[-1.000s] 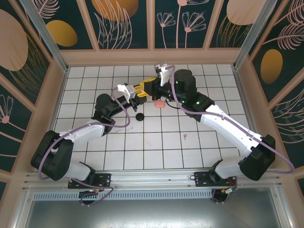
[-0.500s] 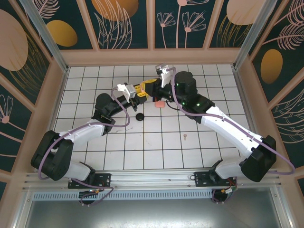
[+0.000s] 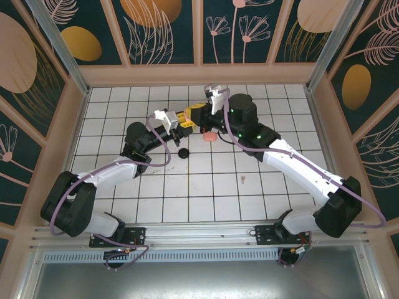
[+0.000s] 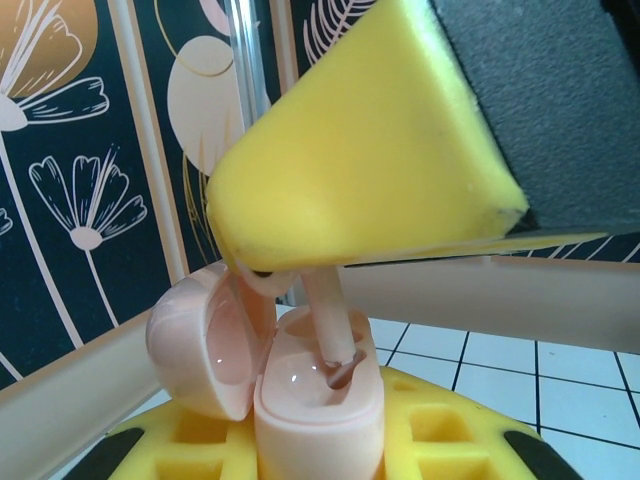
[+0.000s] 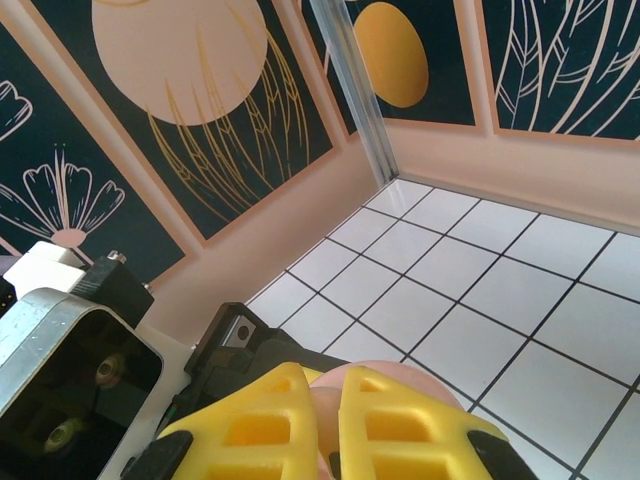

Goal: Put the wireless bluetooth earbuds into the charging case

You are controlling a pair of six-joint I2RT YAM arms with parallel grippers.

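Observation:
My left gripper (image 4: 318,455) is shut on a pale pink charging case (image 4: 300,405), held upright with its lid (image 4: 205,345) swung open to the left. From above, my right gripper (image 5: 325,400) is shut on a pale pink earbud (image 4: 328,315). The earbud's stem points down, and its tip sits at the mouth of a slot in the case. In the top view both grippers meet above the far middle of the floor, left gripper (image 3: 185,121) and right gripper (image 3: 199,116). Another pink earbud (image 3: 242,179) lies on the tiles to the right.
A second pink case (image 3: 209,135) lies on the tiles just beside the grippers. A small round black case (image 3: 182,153) lies nearer the arms. The peach back wall (image 3: 199,75) and the side walls bound the white tiled floor.
The right arm has shifted very slightly towards the left gripper. The left arm and the case have not moved.

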